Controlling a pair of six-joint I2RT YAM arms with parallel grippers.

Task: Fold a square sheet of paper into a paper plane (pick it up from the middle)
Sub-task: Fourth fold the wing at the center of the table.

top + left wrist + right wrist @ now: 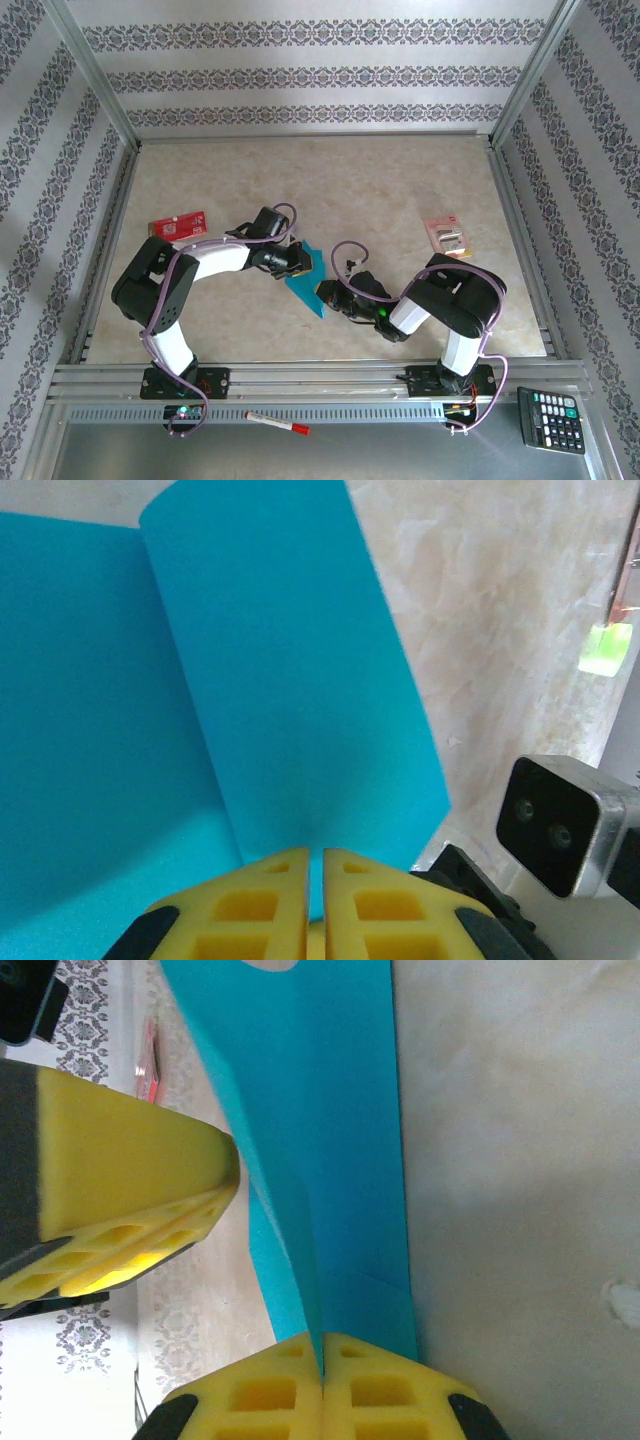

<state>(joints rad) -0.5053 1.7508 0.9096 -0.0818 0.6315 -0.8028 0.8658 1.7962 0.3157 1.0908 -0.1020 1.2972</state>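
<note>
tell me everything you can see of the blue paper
The paper is thin, matte, plain teal-blue and folded: from above, a narrow wedge with its tip toward the near edge. Creases run along it and one flap curves. It is over the middle of the table. The left hand is slightly open at one edge, the right hand shut on a fold.

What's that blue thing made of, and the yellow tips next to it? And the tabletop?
Blue sheet: thin matte paper, judging by its sharp crease and soft curl. Yellow pads of the left tool: probably soft foam or rubber, dull, moulded with square hollows. Tabletop: beige, veined like marble; real stone or print, can't tell.
</note>
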